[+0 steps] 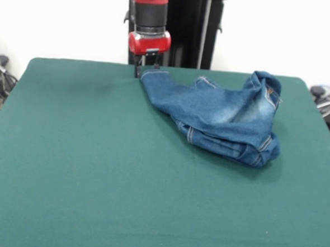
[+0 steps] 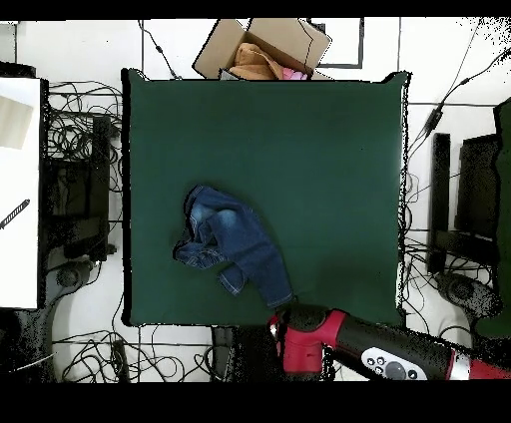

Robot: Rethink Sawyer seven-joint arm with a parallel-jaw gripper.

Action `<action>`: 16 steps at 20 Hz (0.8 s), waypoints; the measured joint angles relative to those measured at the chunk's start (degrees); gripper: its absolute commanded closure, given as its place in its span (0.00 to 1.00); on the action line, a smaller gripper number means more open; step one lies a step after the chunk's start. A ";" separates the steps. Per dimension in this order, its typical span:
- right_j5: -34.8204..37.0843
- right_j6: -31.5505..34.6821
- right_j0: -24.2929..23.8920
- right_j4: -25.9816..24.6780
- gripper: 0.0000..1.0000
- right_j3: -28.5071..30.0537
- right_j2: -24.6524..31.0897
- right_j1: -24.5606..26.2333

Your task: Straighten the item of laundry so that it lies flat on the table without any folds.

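Note:
The blue denim jeans point(image 1: 227, 113) lie crumpled on the dark green table point(image 1: 95, 169), right of centre near the far edge. One leg stretches left to a hem under my gripper point(image 1: 147, 71). The waist end is bunched and folded over at the right. My gripper hangs from the red arm at the far edge, down at the table. Its fingers point(image 1: 138, 69) stand apart around the hem, open. In the overhead view the jeans point(image 2: 235, 239) lie left of centre, with the leg reaching my gripper point(image 2: 280, 315) at the table's point(image 2: 329, 170) bottom edge.
A cardboard box point(image 2: 264, 47) with clothes stands beyond the table's top edge in the overhead view. Cables and equipment lie on the floor along both sides. The robot's black pedestal point(image 1: 196, 30) stands behind the far edge.

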 measured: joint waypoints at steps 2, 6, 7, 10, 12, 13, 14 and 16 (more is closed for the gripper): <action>0.00 0.00 0.22 0.58 0.00 -0.33 -0.16 -0.08; -0.13 0.00 0.86 2.86 0.00 -1.62 -0.81 -0.33; -0.43 0.00 1.21 4.25 0.00 -2.48 -1.35 -0.50; -0.87 0.00 1.68 5.63 0.00 -3.38 -1.97 -0.76; -1.26 -0.01 2.49 7.47 0.00 -4.63 -2.92 -1.08; -1.35 -0.01 2.70 7.85 0.00 -4.90 -3.17 -1.14; -1.44 -0.01 2.84 8.11 0.00 -5.09 -3.37 -1.20; -1.76 -0.01 3.36 9.02 0.00 -5.77 -4.00 -1.39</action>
